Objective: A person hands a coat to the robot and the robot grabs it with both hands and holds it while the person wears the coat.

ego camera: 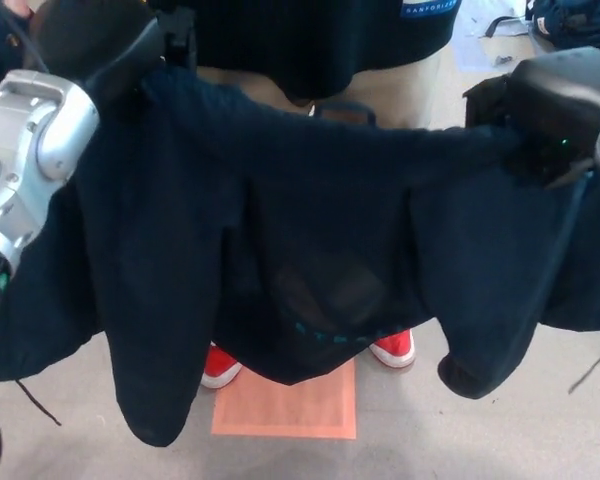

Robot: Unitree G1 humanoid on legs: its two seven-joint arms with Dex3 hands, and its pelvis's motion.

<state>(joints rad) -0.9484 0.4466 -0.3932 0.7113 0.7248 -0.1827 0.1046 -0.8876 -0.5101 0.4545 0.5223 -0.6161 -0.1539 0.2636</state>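
Observation:
A dark navy coat (310, 230) hangs spread wide across the head view, its two sleeves dangling at lower left and lower right. My left hand (130, 45) holds the coat's upper left edge, the silver forearm reaching in from the left. My right hand (540, 115) grips the upper right edge, a green light glowing on it. Behind the coat stands a person in a dark top (320, 35) and tan trousers, with red and white shoes (220, 365) showing below the hem.
An orange rectangle (290, 405) is marked on the grey floor between the shoes. Cords from the coat trail at the lower left and right. Dark bags and papers lie at the top right.

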